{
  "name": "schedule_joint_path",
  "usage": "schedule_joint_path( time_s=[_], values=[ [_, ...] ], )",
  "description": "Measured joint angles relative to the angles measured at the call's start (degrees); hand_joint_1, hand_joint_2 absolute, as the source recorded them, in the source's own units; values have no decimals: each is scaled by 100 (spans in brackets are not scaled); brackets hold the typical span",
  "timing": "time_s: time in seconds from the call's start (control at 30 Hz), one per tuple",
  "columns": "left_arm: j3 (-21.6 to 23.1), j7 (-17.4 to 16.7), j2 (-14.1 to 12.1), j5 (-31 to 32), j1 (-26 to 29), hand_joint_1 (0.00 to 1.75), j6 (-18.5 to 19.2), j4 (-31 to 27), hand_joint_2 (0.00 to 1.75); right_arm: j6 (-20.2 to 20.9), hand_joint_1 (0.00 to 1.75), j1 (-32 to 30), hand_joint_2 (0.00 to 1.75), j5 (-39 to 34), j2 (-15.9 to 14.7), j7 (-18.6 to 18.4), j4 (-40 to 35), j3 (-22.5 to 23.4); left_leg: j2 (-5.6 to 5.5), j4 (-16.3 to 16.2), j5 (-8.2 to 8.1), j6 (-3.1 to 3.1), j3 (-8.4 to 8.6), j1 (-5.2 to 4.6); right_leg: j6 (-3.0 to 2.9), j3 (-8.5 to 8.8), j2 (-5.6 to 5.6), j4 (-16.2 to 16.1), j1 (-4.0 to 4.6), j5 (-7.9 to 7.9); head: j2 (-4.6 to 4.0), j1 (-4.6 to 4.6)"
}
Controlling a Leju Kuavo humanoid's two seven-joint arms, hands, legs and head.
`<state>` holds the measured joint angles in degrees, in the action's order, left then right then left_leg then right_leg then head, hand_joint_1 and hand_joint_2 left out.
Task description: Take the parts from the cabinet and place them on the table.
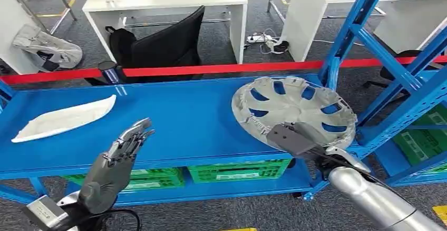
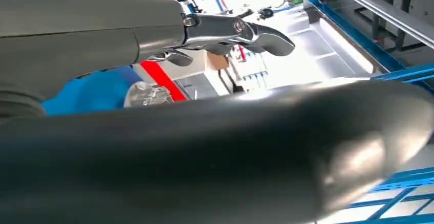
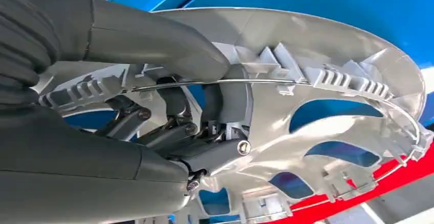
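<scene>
Right robot hand (image 1: 295, 138) grips the near rim of the silver wheel cover (image 1: 295, 107), thumb over the edge, fingers (image 3: 169, 127) hooked inside. Cover sits tilted on the right end of the blue shelf (image 1: 184, 120). Left robot hand (image 1: 118, 160) hovers at the shelf's front edge, fingers extended, holding nothing. White curved part (image 1: 66, 117) lies at the shelf's left end.

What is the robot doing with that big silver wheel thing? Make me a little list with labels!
right hand: right hand grips the near rim of the silver wheel cover
wheel cover: tilted, over the blue shelf
left hand: left hand holds nothing, fingers straight, in front of the shelf
other part: white curved panel lies on the shelf's left side
below: green crates
behind: red barrier tape
</scene>
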<state>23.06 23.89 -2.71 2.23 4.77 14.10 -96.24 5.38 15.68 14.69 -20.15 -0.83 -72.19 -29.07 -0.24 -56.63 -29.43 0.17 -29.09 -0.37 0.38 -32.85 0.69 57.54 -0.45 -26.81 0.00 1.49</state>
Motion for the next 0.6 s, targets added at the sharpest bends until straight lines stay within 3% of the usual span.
schedule_joint_path(
  time_s=[0.33, 0.6],
  values=[
    [2, 105, 2, -37, -2, 0, 7, 85, 0, 0, 175, 243, 175, 271, 39, -15, -2, -74, 0, 0, 0, 0, -4, 0, 0, 0, 0, 0, -1, 0, 0, 0],
    [11, 164, 11, -96, -63, 0, 7, 192, 0, 37, 175, 1035, 175, 278, 123, -105, -2, -131, 2, -1, 2, 0, 2, 0, 0, -2, 1, 1, 0, 1, 0, 0]
  ],
)
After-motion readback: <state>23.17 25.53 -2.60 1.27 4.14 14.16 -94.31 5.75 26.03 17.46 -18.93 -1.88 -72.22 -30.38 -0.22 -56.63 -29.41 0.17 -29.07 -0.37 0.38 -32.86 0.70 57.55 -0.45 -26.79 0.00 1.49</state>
